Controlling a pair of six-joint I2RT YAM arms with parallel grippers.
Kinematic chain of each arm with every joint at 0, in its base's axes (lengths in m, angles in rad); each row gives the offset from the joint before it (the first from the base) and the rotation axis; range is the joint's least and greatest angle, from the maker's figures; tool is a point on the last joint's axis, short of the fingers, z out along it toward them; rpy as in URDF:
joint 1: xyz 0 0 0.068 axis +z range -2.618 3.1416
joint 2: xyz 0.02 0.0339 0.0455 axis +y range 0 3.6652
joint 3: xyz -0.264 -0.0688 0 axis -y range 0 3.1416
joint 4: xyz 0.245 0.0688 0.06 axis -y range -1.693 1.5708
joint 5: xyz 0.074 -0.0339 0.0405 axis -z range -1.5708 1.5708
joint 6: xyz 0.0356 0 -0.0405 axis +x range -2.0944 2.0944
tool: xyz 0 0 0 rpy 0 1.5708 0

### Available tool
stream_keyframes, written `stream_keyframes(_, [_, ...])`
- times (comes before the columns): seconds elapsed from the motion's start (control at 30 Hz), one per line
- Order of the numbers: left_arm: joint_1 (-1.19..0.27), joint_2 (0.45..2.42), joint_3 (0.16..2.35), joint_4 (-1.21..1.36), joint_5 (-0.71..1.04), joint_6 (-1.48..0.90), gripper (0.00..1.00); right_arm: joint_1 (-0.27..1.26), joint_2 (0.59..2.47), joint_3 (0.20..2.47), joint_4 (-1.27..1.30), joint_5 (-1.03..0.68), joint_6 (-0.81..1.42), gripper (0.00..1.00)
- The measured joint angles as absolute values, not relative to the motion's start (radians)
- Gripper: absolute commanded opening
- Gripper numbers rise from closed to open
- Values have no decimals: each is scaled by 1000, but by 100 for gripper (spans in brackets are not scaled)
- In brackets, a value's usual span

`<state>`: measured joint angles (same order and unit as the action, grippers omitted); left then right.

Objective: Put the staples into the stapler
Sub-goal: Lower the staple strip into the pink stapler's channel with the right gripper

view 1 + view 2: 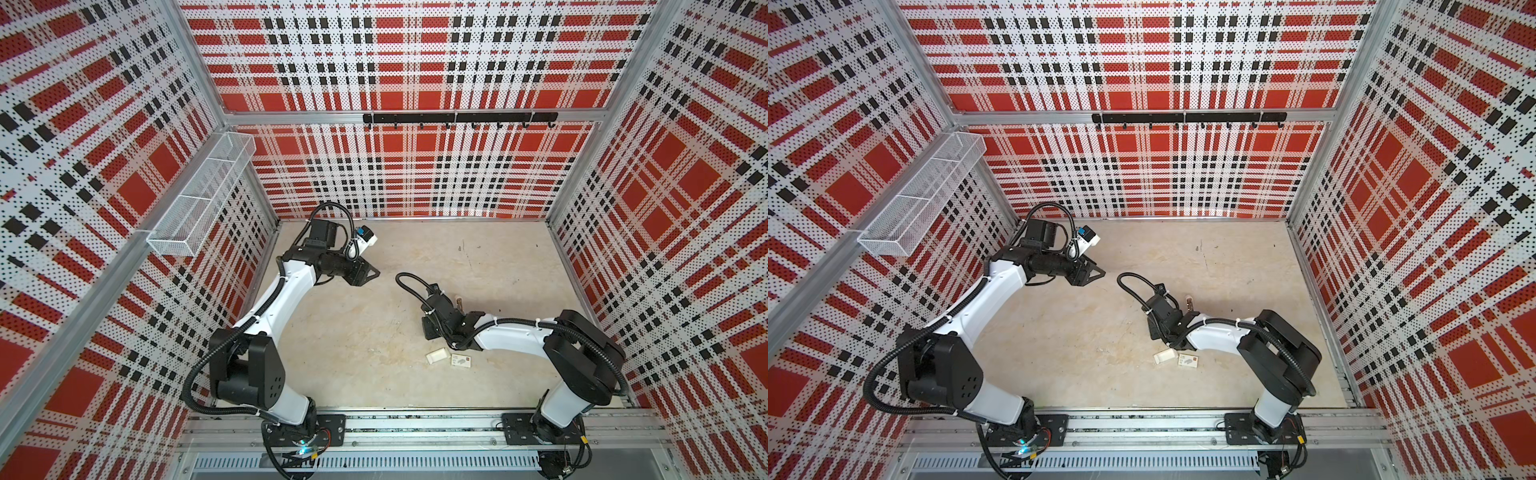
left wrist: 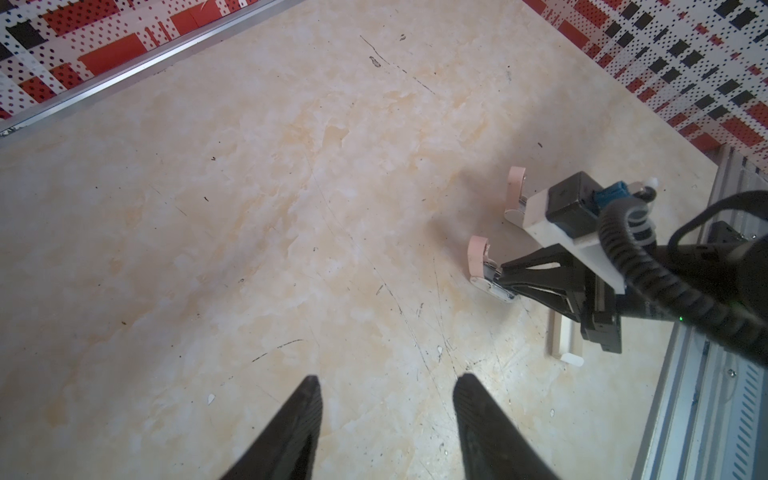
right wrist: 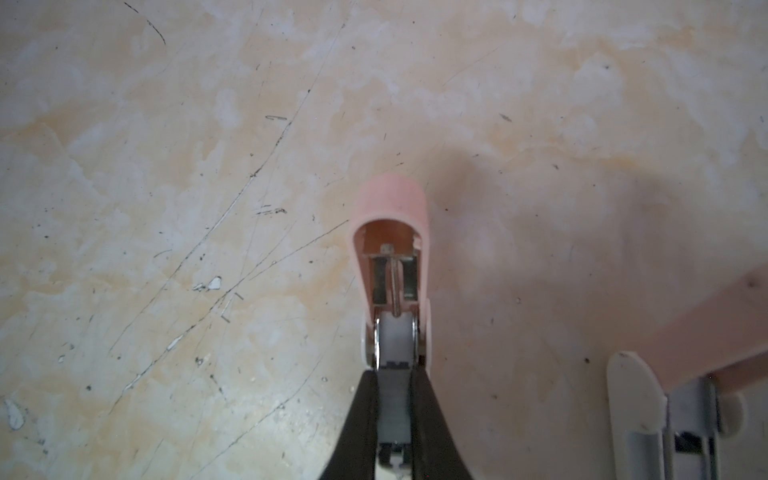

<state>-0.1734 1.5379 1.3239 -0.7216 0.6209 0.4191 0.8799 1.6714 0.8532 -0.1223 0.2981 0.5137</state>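
A grey strip of staples [image 3: 393, 407] is being pinched between the black fingers [image 3: 363, 415] of the right gripper [image 3: 394, 374], which is being held low over the pale pink stapler [image 3: 392, 203]. The strip is being held in line with the stapler's open metal channel, with the pink lid swung up at the far end. Whether the strip is seated in the channel cannot be told. In both top views this stapler is being shown right of the middle of the marbled tabletop [image 1: 365, 332], mostly hidden by the right wrist. A second pink stapler [image 3: 636, 411], also opened, is lying just beside it, untouched. The left gripper [image 2: 386, 399] is being held above the table, well apart from both staplers, with its fingers spread and nothing between them. The white cardboard tray [image 1: 438, 356] and the printed sleeve [image 1: 461, 361] are lying side by side on the table near the right arm.
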Motion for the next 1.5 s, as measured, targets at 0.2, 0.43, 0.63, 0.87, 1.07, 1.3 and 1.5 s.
stream_keyframes(0.2, [-173,1538,1324,-722,621,419,56,879,1682,853,-122,300,514,2])
stream_keyframes(0.43, [-173,1538,1324,-722,621,419,56,879,1684,853,-122,301,517,2])
stream_keyframes(0.63, [-173,1538,1324,-722,621,419,56,879,1684,853,-122,301,517,2])
stream_keyframes(0.87, [-173,1538,1324,-722,621,419,56,879,1684,853,-122,301,521,5])
stream_keyframes(1.07, [-173,1538,1324,-722,621,419,56,879,1684,853,-122,302,525,8])
stream_keyframes(1.3, [-173,1538,1324,-722,621,419,56,879,1684,853,-122,301,525,10])
stream_keyframes(1.5, [-173,1538,1324,-722,621,419,56,879,1684,852,-121,302,528,13])
